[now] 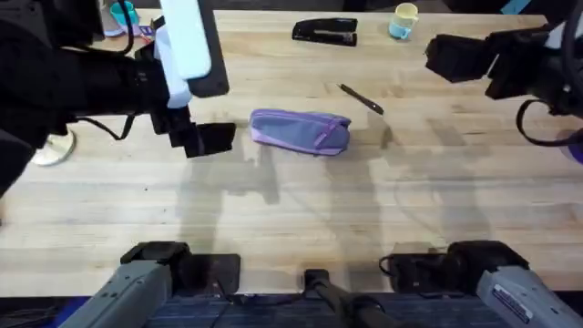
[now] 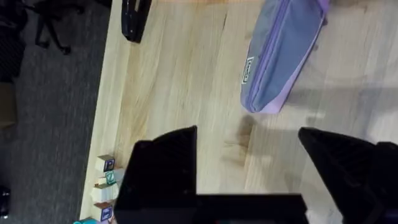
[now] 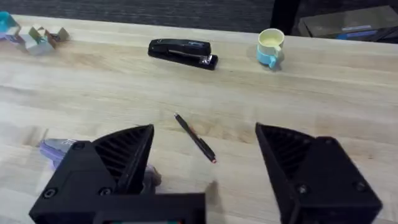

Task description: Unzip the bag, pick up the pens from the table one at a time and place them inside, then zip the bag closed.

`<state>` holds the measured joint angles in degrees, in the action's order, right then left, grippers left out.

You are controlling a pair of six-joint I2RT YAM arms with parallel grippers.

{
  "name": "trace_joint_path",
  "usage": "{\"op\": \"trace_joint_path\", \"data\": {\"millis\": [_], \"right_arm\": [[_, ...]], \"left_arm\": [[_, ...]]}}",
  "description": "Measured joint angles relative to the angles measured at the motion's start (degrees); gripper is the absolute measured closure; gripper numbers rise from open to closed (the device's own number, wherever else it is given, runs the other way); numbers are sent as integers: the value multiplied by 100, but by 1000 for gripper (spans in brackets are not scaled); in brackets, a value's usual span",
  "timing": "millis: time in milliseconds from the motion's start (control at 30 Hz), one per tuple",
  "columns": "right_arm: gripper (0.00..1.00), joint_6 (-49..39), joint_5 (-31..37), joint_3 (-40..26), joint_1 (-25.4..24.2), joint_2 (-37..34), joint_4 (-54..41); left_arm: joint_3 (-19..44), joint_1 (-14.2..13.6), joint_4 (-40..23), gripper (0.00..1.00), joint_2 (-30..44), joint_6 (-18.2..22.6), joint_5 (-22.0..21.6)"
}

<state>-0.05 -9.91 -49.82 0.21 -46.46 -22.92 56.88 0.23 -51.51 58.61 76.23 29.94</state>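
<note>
One pen lies on the desk just beyond the right end of the pencil pouch, close to it but apart, angled away from it. The pouch sits near the desk's middle, on its side, and its pinkish zipper looks shut along its length, so I judge unzipping is the step in hand.

My left gripper hovers just beside the pouch's left end, its jaws spread wide and holding nothing. My right gripper is raised off to the right, jaws also spread and empty, looking down toward the pen.

To do this well, I would pin the pouch's near end with my left gripper so the soft fabric cannot slide, then bring my right across to the zipper pull. I cannot make out the pull from here, so I must find it first.

A black stapler and a small cup stand at the far edge, toy blocks at the far left corner; all well apart. Nothing blocks the pouch.
</note>
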Motion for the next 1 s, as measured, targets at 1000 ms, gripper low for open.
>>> {"op": "trace_joint_path", "data": {"millis": [1000], "right_arm": [[6,879,-44,-8,0,0,-1094]], "left_arm": [[17,0,1307,8,3290,33,1544]]}}
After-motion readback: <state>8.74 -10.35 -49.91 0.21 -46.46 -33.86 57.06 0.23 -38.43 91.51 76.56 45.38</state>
